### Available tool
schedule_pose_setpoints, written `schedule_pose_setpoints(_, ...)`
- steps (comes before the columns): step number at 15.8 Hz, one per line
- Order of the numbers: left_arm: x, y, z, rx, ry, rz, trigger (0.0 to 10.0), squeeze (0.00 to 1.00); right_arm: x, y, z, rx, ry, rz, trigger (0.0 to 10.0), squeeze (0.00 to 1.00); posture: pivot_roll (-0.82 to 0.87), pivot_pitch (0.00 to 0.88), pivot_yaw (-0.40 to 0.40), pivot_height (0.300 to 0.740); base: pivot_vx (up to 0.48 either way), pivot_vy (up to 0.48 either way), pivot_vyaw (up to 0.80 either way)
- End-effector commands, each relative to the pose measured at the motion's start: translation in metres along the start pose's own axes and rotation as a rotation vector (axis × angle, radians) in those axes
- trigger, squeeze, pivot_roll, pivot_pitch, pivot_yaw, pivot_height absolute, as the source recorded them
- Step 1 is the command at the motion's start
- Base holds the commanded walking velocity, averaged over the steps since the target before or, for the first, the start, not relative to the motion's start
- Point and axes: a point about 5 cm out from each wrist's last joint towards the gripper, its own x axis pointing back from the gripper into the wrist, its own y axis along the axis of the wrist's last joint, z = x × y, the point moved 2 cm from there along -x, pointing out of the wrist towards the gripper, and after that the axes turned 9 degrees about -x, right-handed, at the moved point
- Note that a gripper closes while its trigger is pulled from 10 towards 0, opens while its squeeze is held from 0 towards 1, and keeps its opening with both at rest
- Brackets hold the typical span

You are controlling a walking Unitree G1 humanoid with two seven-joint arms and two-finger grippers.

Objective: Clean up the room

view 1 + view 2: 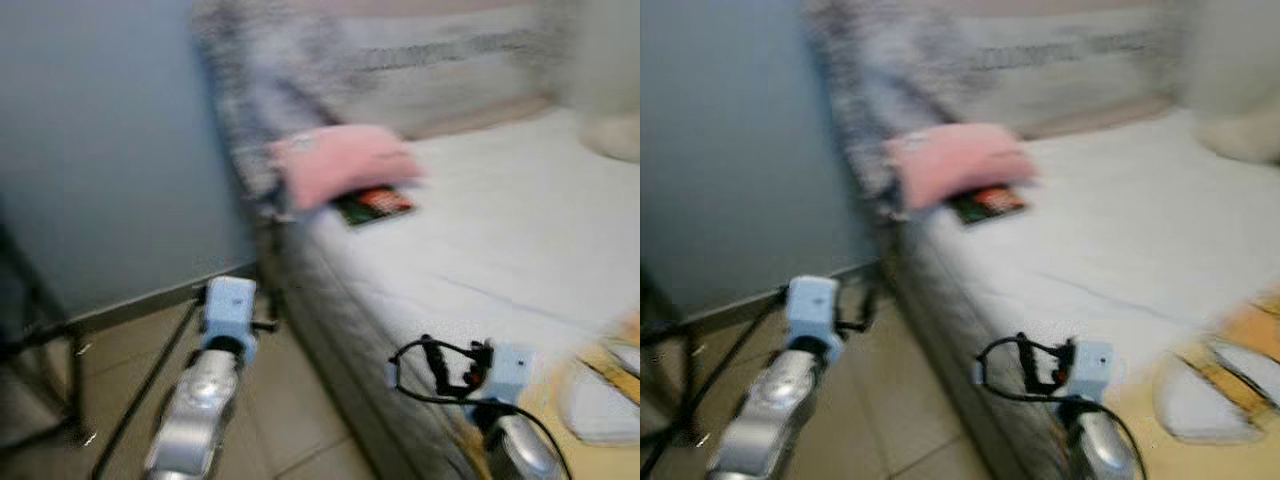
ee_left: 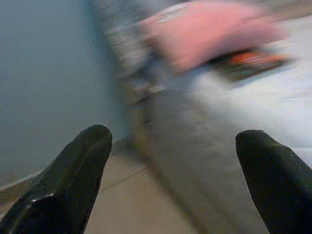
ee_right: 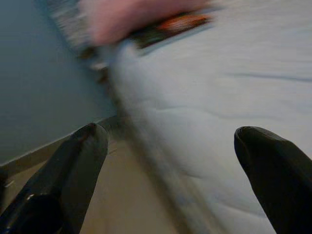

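The views are blurred by motion. A pink pillow point(image 1: 340, 162) lies at the head corner of a bed with a white sheet point(image 1: 500, 240). A dark book with a red cover picture point(image 1: 373, 206) sticks out from under it. My left gripper point(image 2: 175, 136) is open over the tiled floor beside the bed, pointing toward the pillow corner. My right gripper point(image 3: 170, 131) is open too, held at the bed's near side edge with nothing between its fingers. Both silver arms reach forward from below, the left arm point(image 1: 200, 400) over the floor, the right arm point(image 1: 515, 440) at the mattress edge.
A grey-blue wall point(image 1: 100, 150) runs along the left. Black stand legs point(image 1: 40, 330) rise from the tiled floor point(image 1: 290, 400) at the far left. A grey patterned cloth point(image 1: 260, 80) hangs at the bed's head. Yellow and white items point(image 1: 600, 390) lie at the bed's near right.
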Motion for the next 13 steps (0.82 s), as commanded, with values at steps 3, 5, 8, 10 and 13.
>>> schedule_pose_setpoints(3,0.0,-0.004,0.013,-0.048,0.056,0.053,10.0,0.0,0.004,-0.008,-0.006,0.007,0.003,0.042,10.0,0.0,0.19,0.0,0.017,0.74,0.439,0.0,0.52)
schedule_pose_setpoints(5,-0.003,0.001,0.013,-0.047,0.055,0.04,10.0,0.0,0.005,-0.009,-0.006,0.02,0.009,0.045,10.0,0.0,0.19,0.0,0.018,0.74,0.442,0.0,0.52)
schedule_pose_setpoints(8,-0.004,0.004,0.01,-0.042,0.042,0.031,10.0,0.0,0.006,-0.011,-0.003,0.033,0.032,0.05,10.0,0.0,0.18,0.0,0.022,0.74,0.442,0.0,0.52)
schedule_pose_setpoints(10,-0.004,0.005,0.009,-0.04,0.042,0.03,10.0,0.0,0.004,-0.006,-0.004,0.058,0.041,0.041,10.0,0.0,0.18,0.0,0.023,0.74,0.442,0.0,0.52)
schedule_pose_setpoints(13,-0.01,0.012,0.015,-0.057,0.06,-0.008,10.0,0.0,0.001,0.002,-0.01,0.079,0.026,0.017,10.0,0.0,0.19,0.0,0.013,0.74,0.444,0.0,0.52)
